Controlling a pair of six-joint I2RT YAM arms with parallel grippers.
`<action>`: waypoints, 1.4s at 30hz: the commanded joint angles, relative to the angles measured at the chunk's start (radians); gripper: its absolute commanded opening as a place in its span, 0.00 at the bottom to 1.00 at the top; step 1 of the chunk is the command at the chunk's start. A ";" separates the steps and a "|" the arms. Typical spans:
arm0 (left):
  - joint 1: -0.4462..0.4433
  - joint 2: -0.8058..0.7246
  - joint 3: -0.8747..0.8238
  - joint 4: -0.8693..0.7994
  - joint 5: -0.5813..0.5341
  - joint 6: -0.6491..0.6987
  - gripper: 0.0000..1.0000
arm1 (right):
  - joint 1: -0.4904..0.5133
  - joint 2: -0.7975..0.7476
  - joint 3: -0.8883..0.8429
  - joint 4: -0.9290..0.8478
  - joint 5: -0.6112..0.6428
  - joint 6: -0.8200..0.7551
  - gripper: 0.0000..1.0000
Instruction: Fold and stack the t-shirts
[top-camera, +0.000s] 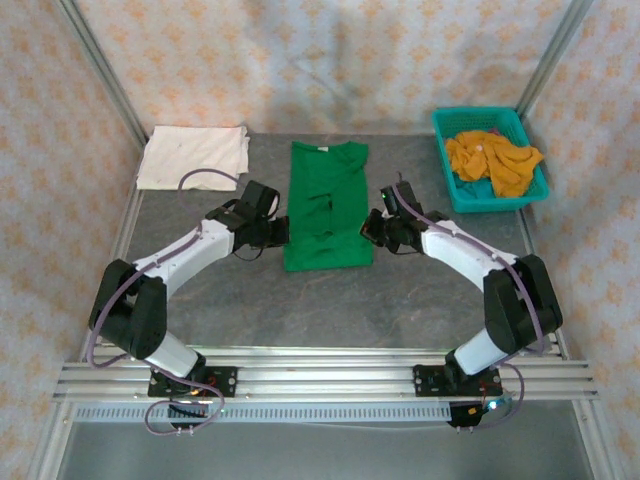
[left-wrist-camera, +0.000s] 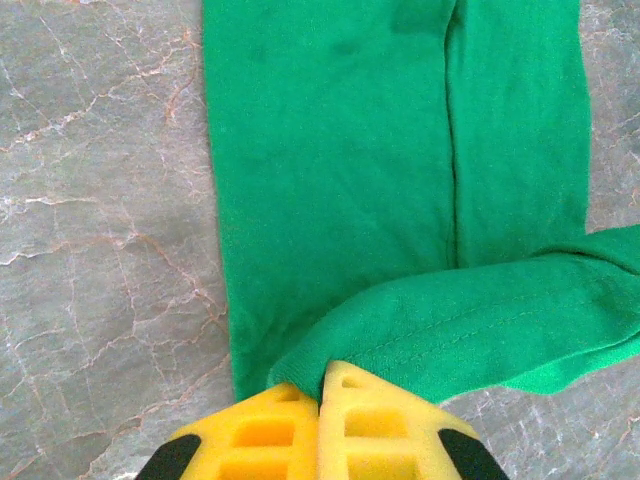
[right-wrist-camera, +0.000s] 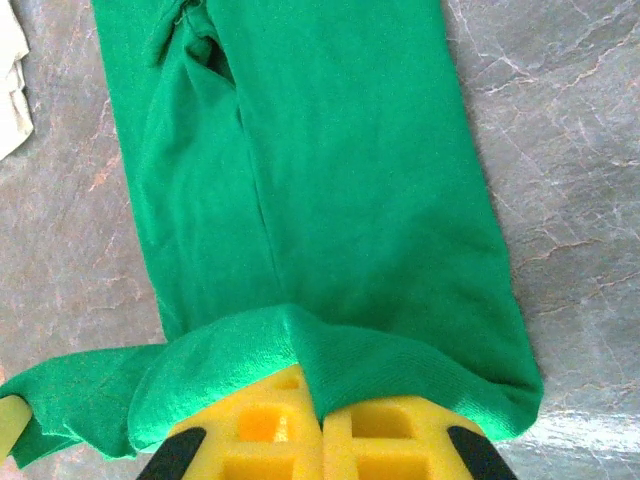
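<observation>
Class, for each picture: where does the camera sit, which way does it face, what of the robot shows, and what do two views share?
Top external: above and behind the bases, looking down at the table; left arm, right arm, green t-shirt, cream t-shirt and basket.
Left wrist: on the left arm, facing down past the left gripper, shut on the shirt's hem.
Right wrist: the same on the right arm; right gripper shut on that hem.
Shared: both wrist views show the green t-shirt.

Light even, diffuse, from overhead; shadows faint and soft on the table; surfaces matte; overhead view a little grainy; wrist views bright, saturated; stitching on green t-shirt legible.
</observation>
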 joint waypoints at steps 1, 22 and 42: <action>0.011 0.009 0.032 0.034 -0.029 0.024 0.00 | -0.007 0.008 0.038 0.035 0.032 -0.011 0.00; 0.039 0.183 0.238 -0.014 -0.073 0.082 0.00 | -0.050 0.175 0.166 0.065 0.025 -0.007 0.00; 0.069 0.453 0.506 -0.089 -0.099 0.166 0.00 | -0.085 0.346 0.353 0.021 0.060 0.009 0.00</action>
